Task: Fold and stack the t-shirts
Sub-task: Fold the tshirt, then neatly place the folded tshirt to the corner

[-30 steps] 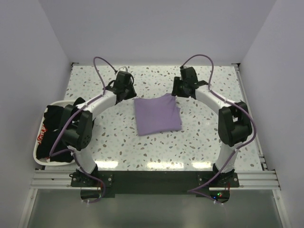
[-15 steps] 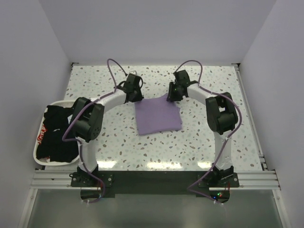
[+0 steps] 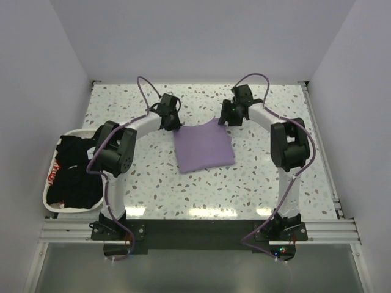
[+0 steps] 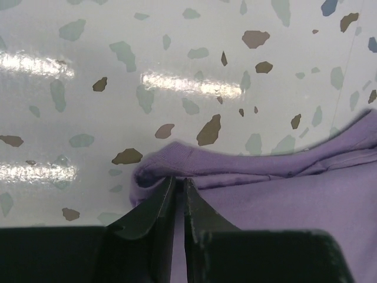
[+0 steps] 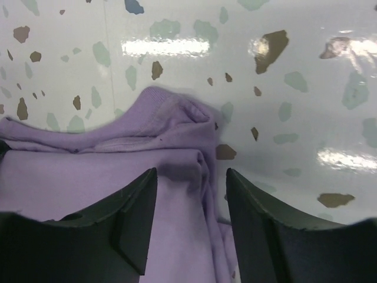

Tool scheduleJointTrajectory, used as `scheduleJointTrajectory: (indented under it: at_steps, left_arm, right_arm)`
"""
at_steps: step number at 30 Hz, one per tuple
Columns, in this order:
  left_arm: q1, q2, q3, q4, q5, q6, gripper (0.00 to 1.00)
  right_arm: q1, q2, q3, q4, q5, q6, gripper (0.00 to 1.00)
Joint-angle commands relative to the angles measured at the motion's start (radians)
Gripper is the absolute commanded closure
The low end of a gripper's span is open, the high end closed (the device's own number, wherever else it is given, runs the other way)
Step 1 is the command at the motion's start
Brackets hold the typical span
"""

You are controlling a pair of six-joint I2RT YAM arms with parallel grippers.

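Lavender t-shirt (image 3: 203, 146): lay folded to a rough square at mid bench (image 3: 153, 177), well apart from the black t-shirts (image 3: 73, 174) heaped in the white tray (image 3: 46, 183) at the left edge.

Left fingers (image 4: 165, 200): closed on the far left corner, pinching a thin fold.

Right fingers (image 5: 138, 206): open, astride the far right corner (bunched, several layers), gripping nothing.

Risks, as judged:
- A lift by the left alone would drag the fold askew.
- The right closing on only the top layer would peel the folds open.
- The thin left pinch might slip.
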Motion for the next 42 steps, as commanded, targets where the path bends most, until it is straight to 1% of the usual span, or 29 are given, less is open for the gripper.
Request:
scheduleJointTrajectory:
  at_steps: [1,4,5,8,12,14,20,24,29,31,34,35,37,38,40,41,42]
  left_arm:
    - [0.009,-0.015,0.069,-0.005,0.046,0.040,0.85]
    - [0.009,-0.012,0.137,-0.046,0.080,0.063,0.80]
    - [0.009,-0.017,0.150,-0.060,0.081,0.066,0.76]
    - [0.009,-0.043,0.186,-0.084,0.092,0.075,0.70]
    - [0.008,-0.101,0.183,-0.089,0.095,0.081,0.68]
    - [0.008,-0.146,0.169,-0.088,0.120,0.084,0.68]
    - [0.008,-0.282,0.040,-0.060,0.149,0.096,0.67]
    - [0.008,-0.363,-0.038,-0.054,0.163,0.101,0.67]
    - [0.008,-0.484,-0.164,-0.034,0.196,0.099,0.67]
    - [0.008,-0.536,-0.190,-0.048,0.199,0.113,0.67]
    - [0.008,-0.607,-0.241,-0.067,0.201,0.139,0.66]
    - [0.008,-0.626,-0.263,-0.075,0.198,0.156,0.66]
    - [0.008,-0.678,-0.291,-0.092,0.199,0.170,0.66]
    - [0.008,-0.696,-0.314,-0.098,0.206,0.190,0.66]
    - [0.008,-0.748,-0.334,-0.130,0.198,0.213,0.66]
    - [0.008,-0.768,-0.357,-0.138,0.193,0.236,0.66]
    - [0.008,-0.808,-0.374,-0.140,0.193,0.247,0.66]
  right_arm:
    - [-0.025,-0.132,-0.013,-0.041,0.011,-0.049,0.43]
    - [-0.027,-0.187,-0.082,-0.036,0.003,-0.078,0.37]
    - [-0.025,-0.200,-0.115,-0.039,0.003,-0.086,0.37]
    - [-0.025,-0.240,-0.195,-0.017,0.006,-0.089,0.35]
    - [-0.017,-0.263,-0.286,0.028,-0.009,-0.081,0.35]
    - [-0.004,-0.254,-0.309,0.036,0.008,-0.083,0.35]
    - [0.030,-0.223,-0.336,0.077,0.005,-0.069,0.35]
    - [0.056,-0.215,-0.352,0.086,0.031,-0.060,0.35]
    - [0.087,-0.197,-0.353,0.085,0.052,-0.044,0.37]
    - [0.096,-0.186,-0.346,0.082,0.063,-0.040,0.39]
    - [0.117,-0.174,-0.332,0.074,0.094,-0.024,0.44]
    - [0.116,-0.171,-0.329,0.065,0.097,-0.018,0.50]
    - [0.116,-0.160,-0.314,0.053,0.118,-0.012,0.58]
    - [0.118,-0.154,-0.304,0.036,0.127,-0.009,0.68]
    - [0.118,-0.145,-0.275,0.025,0.143,-0.012,0.79]
    - [0.118,-0.134,-0.263,0.013,0.149,-0.017,0.90]
    - [0.116,-0.129,-0.251,0.004,0.172,-0.020,0.99]
